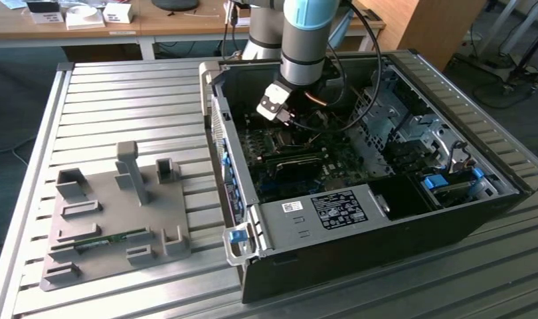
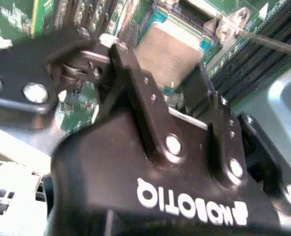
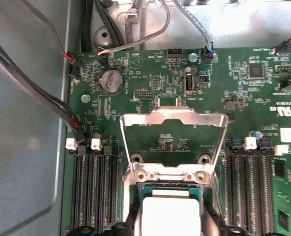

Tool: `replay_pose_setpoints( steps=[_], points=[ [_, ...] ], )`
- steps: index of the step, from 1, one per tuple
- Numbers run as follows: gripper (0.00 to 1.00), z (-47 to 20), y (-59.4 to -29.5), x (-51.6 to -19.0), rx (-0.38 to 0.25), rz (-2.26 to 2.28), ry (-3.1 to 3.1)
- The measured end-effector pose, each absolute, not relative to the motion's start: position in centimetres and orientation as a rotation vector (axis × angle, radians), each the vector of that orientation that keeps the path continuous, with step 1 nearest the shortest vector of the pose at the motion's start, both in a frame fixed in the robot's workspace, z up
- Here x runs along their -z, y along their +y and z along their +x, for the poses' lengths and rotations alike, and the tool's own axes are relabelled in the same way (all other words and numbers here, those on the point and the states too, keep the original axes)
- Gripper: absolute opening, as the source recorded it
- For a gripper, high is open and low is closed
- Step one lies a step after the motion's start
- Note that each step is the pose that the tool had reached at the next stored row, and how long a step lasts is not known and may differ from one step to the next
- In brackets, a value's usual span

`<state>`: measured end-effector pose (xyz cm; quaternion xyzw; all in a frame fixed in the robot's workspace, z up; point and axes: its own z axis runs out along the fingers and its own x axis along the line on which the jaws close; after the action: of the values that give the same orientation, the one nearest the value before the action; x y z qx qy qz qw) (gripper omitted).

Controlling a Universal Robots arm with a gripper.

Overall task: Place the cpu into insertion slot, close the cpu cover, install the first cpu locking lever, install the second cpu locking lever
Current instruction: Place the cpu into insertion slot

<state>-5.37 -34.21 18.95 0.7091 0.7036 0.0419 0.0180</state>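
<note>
The claw (image 2: 160, 69) straddled the cpu (image 2: 172, 51) on the motherboard (image 3: 244, 98); whether it actually gripped it, I couldn't tell. The cpu cover (image 3: 175, 116) stood raised.

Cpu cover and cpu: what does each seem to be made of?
The cpu cover looks like thin bare sheet metal, silvery and glossy: bright glints run along its bent edges. The cpu looks metal-topped, with a matte pale grey finish, flat and evenly lit; whether it is plated cannot be told.
</note>
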Motion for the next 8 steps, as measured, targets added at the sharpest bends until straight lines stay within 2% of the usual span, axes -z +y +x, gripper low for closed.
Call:
replay_pose_setpoints(
  steps=[1, 8],
  points=[
    [0.61, -5.37, -34.22, -18.97, -0.129, 2.203, 2.185],
    [0.61, -5.39, -34.24, -19.21, -0.127, 2.203, 2.185]
  ],
)
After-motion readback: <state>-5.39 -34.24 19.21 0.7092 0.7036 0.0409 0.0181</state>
